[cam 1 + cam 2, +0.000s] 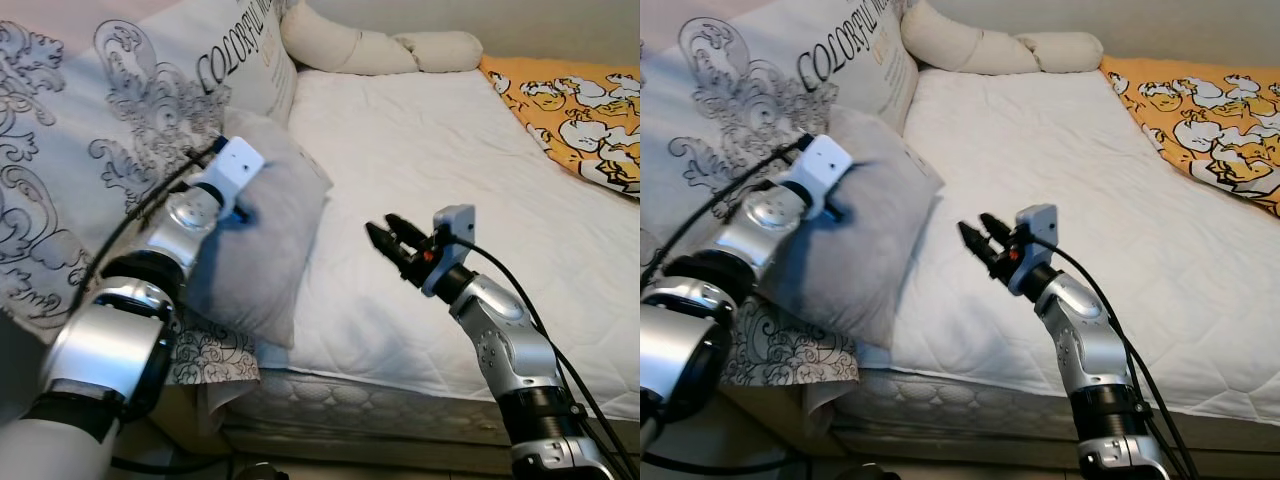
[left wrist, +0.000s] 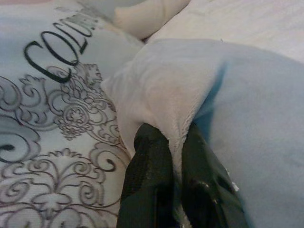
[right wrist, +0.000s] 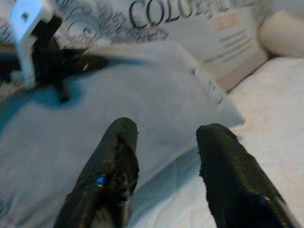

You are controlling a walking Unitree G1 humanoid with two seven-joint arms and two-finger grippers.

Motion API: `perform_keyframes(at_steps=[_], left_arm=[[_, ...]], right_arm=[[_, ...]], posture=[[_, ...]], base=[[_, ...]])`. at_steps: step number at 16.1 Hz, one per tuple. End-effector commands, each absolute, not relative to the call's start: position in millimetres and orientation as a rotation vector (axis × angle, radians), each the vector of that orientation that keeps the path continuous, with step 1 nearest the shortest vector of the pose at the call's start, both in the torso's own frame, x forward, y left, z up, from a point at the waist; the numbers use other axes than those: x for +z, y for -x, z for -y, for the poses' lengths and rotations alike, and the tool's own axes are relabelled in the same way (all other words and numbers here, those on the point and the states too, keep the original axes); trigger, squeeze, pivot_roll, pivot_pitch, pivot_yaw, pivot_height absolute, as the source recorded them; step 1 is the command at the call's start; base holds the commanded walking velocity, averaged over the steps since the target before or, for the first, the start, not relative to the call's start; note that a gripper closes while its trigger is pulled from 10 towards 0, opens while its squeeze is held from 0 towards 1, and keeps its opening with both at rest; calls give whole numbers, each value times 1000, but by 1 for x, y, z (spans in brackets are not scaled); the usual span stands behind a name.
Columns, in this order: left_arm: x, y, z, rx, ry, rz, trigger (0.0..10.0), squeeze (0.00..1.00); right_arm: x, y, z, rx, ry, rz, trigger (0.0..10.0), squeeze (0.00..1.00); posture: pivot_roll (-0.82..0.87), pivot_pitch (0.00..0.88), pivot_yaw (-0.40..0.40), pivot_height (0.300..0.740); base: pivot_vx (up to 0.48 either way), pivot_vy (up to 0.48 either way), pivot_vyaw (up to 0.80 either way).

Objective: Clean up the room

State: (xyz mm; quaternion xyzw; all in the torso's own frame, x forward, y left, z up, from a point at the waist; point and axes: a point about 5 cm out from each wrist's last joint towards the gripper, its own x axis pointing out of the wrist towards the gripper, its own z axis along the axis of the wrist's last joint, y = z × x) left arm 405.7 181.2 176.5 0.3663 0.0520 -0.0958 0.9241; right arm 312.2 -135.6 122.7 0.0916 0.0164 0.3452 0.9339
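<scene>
The left tool [image 2: 173,190] is clamped on a fold of the grey pillow [image 1: 270,240], its two black fingers [image 2: 147,180] pinching the plush edge between them. The right tool [image 1: 385,235] hangs spread wide over the bed [image 1: 430,150], near the pillow's lower corner and apart from it, holding nothing. The pillow leans against the big printed cushion [image 1: 90,120] at the bed's edge, with its lower end resting on the mattress. It looks light, soft and floppy, so it should bunch and sag wherever it is gripped; a pinch at one edge will likely let the rest droop, and a second hold at the free corner nearest the right tool would steady it. The plush cover seems unlikely to slip. The left wrist view shows the fabric ridge squeezed between the fingers, which the head views hide behind the wrist camera [image 1: 235,165]. The right wrist view shows the gap between the open fingers [image 3: 107,175] and the pillow's broad face beyond them. Only the head views take in the yellow blanket [image 1: 575,110] farther from the pillow.
</scene>
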Motion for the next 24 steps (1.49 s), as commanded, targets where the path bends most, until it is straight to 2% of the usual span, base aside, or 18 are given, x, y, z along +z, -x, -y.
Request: perform_keyframes(at_steps=[1, 4, 6, 10, 12, 14, 16, 18, 21, 24], left_arm=[[189, -409, -185, -158, -816, -67, 10000, 0], [181, -407, -190, -136, -793, -103, 10000, 0], [181, -407, -192, -96, -712, -80, 10000, 1000], [185, -407, -183, -126, -593, -28, 10000, 1000], [190, -408, -176, -173, -323, 18, 10000, 1000], [191, -406, -164, -253, -177, 61, 10000, 1000], [186, -399, -149, -331, -169, 123, 10000, 1000], [177, -389, -141, -341, -104, 162, 10000, 1000], [162, -377, -147, -286, -38, 147, 10000, 1000], [138, -359, -155, -295, -109, 83, 10000, 1000]], right_arm=[[127, -309, 134, 757, -178, -35, 10000, 1000], [121, -308, 136, 754, -141, -85, 10000, 1000], [117, -307, 138, 737, -180, -118, 10000, 1000], [113, -309, 144, 684, -197, -163, 10000, 1000], [115, -313, 146, 652, -195, -123, 10000, 1000], [119, -318, 145, 607, -139, -71, 10000, 1000], [115, -319, 145, 563, -120, -64, 10000, 1000], [120, -327, 151, 414, -170, 2, 10000, 1000], [122, -333, 157, 269, -153, 47, 10000, 1000], [118, -334, 162, 199, -176, 51, 10000, 1000]], posture=[[-56, 0, 52, 740], [-58, 0, 50, 740], [-57, 0, 47, 740], [-56, 0, 47, 740], [-56, 0, 51, 740], [-47, 0, 45, 740], [-45, 0, 44, 740], [-38, 0, 38, 740], [-23, 0, 33, 740], [-15, 0, 23, 740]], base=[[0, 0, 0], [0, 0, 0], [0, 0, 0], [0, 0, 0], [0, 0, 0], [0, 0, 0], [0, 0, 0], [0, -347, 0], [0, -391, 0], [0, -396, 0]])
